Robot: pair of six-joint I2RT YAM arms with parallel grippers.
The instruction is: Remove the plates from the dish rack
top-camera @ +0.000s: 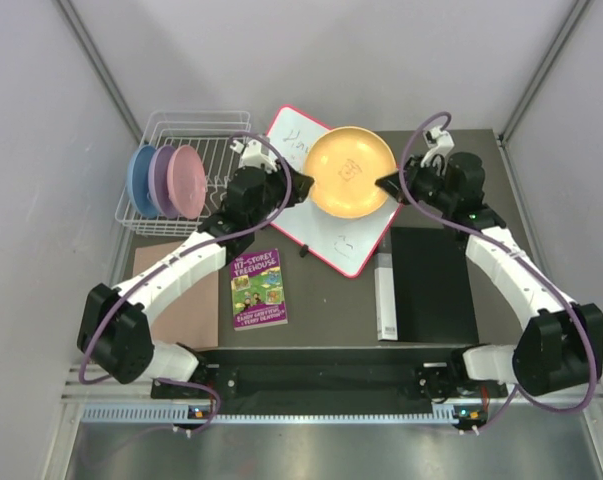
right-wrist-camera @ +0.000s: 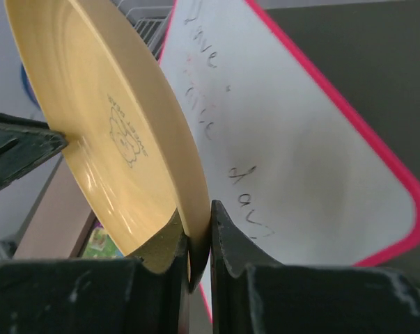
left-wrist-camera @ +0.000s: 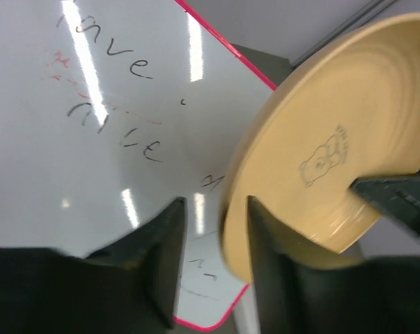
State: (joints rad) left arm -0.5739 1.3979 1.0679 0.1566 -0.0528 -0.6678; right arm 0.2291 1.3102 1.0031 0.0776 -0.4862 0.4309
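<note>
Yellow-orange plate above whiteboard, wrist views show right jaws pinching rim, left jaws spread astride it

Both arms look alike: the left arm and the right arm have white tube-like links between chunky black joint housings. A purple cable loops loosely off each. They share a black base rail. The right gripper has matte black fingers flecked with pale scuffs
</note>
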